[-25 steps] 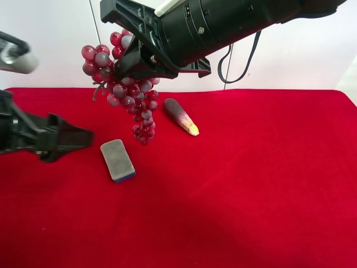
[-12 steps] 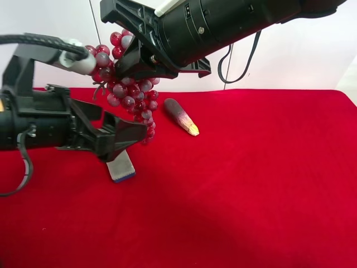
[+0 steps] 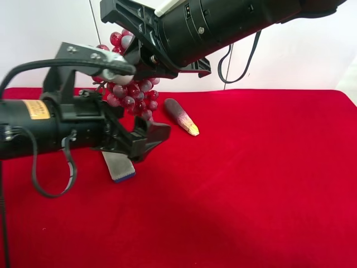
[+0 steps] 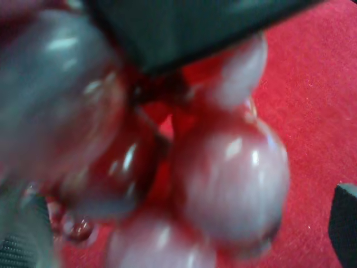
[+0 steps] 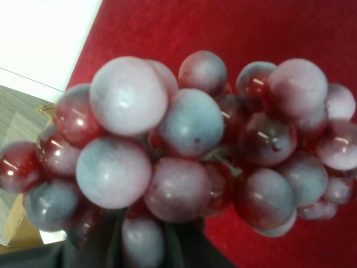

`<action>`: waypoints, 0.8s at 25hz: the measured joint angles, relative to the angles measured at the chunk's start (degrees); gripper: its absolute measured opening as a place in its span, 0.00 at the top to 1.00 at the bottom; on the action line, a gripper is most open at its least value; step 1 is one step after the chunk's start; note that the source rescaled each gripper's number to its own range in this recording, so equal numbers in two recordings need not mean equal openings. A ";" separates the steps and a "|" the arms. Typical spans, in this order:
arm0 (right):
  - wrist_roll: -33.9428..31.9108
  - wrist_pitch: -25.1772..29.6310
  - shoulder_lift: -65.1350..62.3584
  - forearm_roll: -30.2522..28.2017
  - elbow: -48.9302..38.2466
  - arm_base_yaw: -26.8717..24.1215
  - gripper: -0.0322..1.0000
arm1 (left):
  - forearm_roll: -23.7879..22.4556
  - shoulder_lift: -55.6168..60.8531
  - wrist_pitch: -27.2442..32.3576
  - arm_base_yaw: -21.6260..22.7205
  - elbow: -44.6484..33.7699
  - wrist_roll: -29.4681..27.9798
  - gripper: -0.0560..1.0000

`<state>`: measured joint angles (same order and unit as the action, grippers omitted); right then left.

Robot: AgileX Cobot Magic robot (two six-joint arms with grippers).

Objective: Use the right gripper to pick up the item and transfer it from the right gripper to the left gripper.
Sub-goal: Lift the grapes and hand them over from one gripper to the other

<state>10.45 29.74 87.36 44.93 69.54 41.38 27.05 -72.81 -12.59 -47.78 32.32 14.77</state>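
The item, a bunch of red and whitish grapes (image 3: 131, 92), hangs above the red cloth, and the right gripper (image 3: 138, 59) is shut on its upper part. In the right wrist view the grapes (image 5: 189, 151) fill the picture above the dark fingers (image 5: 106, 243). The yellow-labelled left arm reaches in from the exterior high view's left. Its left gripper (image 3: 149, 140) is open in front of the bunch's lower end, which it hides. In the left wrist view the grapes (image 4: 223, 178) are blurred and very close, with one finger (image 4: 346, 223) at the edge.
A dark purple, yellow-tipped piece (image 3: 181, 116) lies on the red cloth (image 3: 262, 184) just right of the grapes. A grey sponge (image 3: 119, 166) sits under the left gripper, partly hidden. A white wall stands behind the table.
The left arm has swung rightward to the hanging grapes, now covering their lower end and the upper part of the sponge. The right arm and the grapes have stayed still.
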 joint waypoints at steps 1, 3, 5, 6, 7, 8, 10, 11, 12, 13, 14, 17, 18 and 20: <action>0.00 0.00 0.00 0.00 0.00 0.00 0.91 | 0.01 -0.84 -0.05 -0.11 0.72 0.00 0.00; 0.00 -0.09 0.00 -0.04 0.00 0.00 0.91 | 0.06 -2.70 -0.16 -0.11 2.34 -0.06 0.00; 0.00 -0.35 0.00 -0.12 0.00 0.00 0.91 | 0.06 -4.14 -0.59 -0.11 3.48 -0.12 0.00; 0.00 -0.56 0.00 -0.38 0.00 -0.05 0.91 | 0.06 -4.75 -0.91 -0.11 3.85 -0.12 0.00; 0.00 -0.94 0.00 -0.51 0.00 -0.05 0.92 | 0.06 -5.18 -1.36 -0.11 4.13 -0.12 0.00; 0.00 -1.29 0.00 -0.59 0.00 -0.05 0.92 | 0.06 -5.52 -2.27 -0.11 4.21 -0.12 0.00; 0.00 -1.52 0.00 -0.87 0.00 -0.13 0.92 | 0.06 -6.15 -3.73 -0.11 4.28 -0.12 0.00; 0.00 -1.55 0.00 -0.92 0.00 -0.13 0.92 | -0.01 -6.40 -3.99 0.24 4.28 -0.12 0.00; 0.00 -1.67 0.00 -0.92 0.00 -0.18 0.92 | -0.14 -6.49 -4.07 0.75 4.28 -0.06 0.00; 0.00 -1.79 0.02 -0.94 0.00 -0.24 0.92 | -0.36 -6.52 -4.07 1.31 4.28 0.01 0.00; 0.00 -1.79 0.02 -0.94 0.00 -0.24 0.92 | -0.40 -6.57 -4.07 1.88 4.28 0.07 0.00; 0.00 -1.86 0.02 -1.30 0.00 -0.33 0.93 | -0.68 -6.57 -3.72 3.68 4.28 0.13 0.00; 0.00 -1.60 0.02 -1.31 0.00 -0.31 0.93 | -0.61 -6.57 -3.63 4.21 4.28 0.08 0.00; 0.00 -1.55 0.02 -1.19 0.00 -0.31 0.93 | -0.34 -6.59 -3.56 5.56 4.28 -0.01 0.00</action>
<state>10.45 28.20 87.39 43.74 69.54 41.07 26.71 -79.39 -16.14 -42.23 36.60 14.77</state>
